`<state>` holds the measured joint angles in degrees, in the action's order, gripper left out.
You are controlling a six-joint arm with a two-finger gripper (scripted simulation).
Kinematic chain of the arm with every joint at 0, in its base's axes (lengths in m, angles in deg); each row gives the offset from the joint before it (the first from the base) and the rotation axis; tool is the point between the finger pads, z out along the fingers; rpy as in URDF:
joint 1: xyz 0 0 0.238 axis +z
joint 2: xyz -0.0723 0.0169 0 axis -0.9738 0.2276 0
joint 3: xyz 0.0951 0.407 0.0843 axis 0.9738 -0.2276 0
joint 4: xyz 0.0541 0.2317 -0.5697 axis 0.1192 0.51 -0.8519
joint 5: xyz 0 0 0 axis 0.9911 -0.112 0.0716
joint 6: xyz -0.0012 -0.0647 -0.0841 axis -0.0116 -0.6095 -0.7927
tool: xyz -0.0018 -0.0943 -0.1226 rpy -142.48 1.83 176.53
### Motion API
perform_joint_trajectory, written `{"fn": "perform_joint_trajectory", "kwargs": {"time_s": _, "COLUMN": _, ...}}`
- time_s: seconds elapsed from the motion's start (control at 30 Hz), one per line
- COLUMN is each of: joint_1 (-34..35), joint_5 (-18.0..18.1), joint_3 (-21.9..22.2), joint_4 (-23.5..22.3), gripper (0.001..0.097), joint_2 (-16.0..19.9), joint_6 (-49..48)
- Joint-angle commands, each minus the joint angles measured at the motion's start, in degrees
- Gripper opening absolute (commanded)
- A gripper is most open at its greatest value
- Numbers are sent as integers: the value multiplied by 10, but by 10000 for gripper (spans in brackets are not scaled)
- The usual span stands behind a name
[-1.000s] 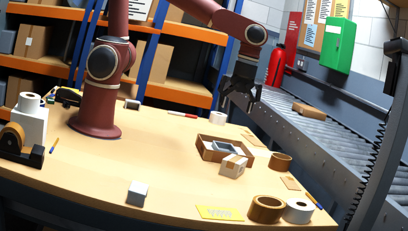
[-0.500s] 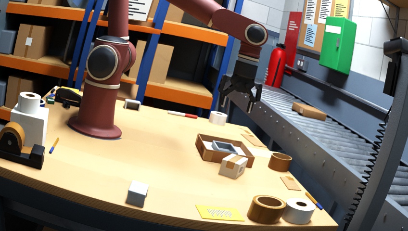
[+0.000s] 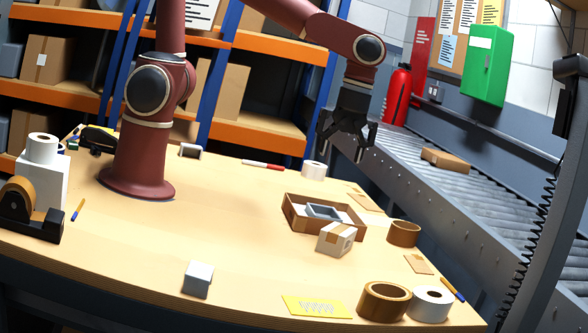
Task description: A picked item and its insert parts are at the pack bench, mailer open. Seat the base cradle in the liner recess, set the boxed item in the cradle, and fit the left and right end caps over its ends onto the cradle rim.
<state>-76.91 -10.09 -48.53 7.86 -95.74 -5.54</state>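
The white liner inside the open cardboard mailer [image 3: 324, 216] is mostly hidden by the grey base cradle [image 3: 323, 211], which sits in it. The boxed item [image 3: 336, 239], white with a brown tape strip, rests on the bench against the mailer's near wall. One pale grey end cap [image 3: 198, 279] stands near the bench's front edge; another small grey-and-white part [image 3: 190, 150] lies far back by the arm's base. My gripper [image 3: 344, 146] hangs open and empty well above the bench's far edge, beyond the mailer.
The bench's right edge meets a roller conveyor [image 3: 474, 194] carrying a brown parcel [image 3: 445, 159]. Tape rolls [image 3: 383, 301] [image 3: 430, 303] [image 3: 403, 233] [image 3: 314, 169], a yellow card [image 3: 317, 307], a red-capped marker [image 3: 263, 165] and a tape dispenser [image 3: 24, 212] lie around the bench.
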Motion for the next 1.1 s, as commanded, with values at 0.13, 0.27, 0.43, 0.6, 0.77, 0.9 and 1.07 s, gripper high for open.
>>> {"fn": "perform_joint_trajectory", "kwargs": {"time_s": 0.13, "joint_1": 0, "joint_5": 0, "joint_3": 1, "joint_4": 0, "gripper": 760, "joint_2": 0, "joint_6": 0}}
{"fn": "perform_joint_trajectory", "kwargs": {"time_s": 0.27, "joint_1": 0, "joint_5": 0, "joint_3": 1, "joint_4": 0, "gripper": 760, "joint_2": 0, "joint_6": 0}}
{"fn": "perform_joint_trajectory", "kwargs": {"time_s": 0.43, "joint_1": -1, "joint_5": 0, "joint_3": 1, "joint_4": 0, "gripper": 760, "joint_2": 0, "joint_6": -1}}
{"fn": "perform_joint_trajectory", "kwargs": {"time_s": 0.6, "joint_1": -45, "joint_5": -1, "joint_3": 1, "joint_4": 0, "gripper": 760, "joint_2": -1, "joint_6": -44}}
{"fn": "perform_joint_trajectory", "kwargs": {"time_s": 0.77, "joint_1": -140, "joint_5": 1, "joint_3": 14, "joint_4": 0, "gripper": 760, "joint_2": 13, "joint_6": -138}}
{"fn": "perform_joint_trajectory", "kwargs": {"time_s": 0.9, "joint_1": -195, "joint_5": 3, "joint_3": 30, "joint_4": 0, "gripper": 760, "joint_2": 32, "joint_6": -194}}
{"fn": "perform_joint_trajectory", "kwargs": {"time_s": 1.07, "joint_1": -208, "joint_5": 4, "joint_3": 35, "joint_4": 0, "gripper": 760, "joint_2": 38, "joint_6": -209}}
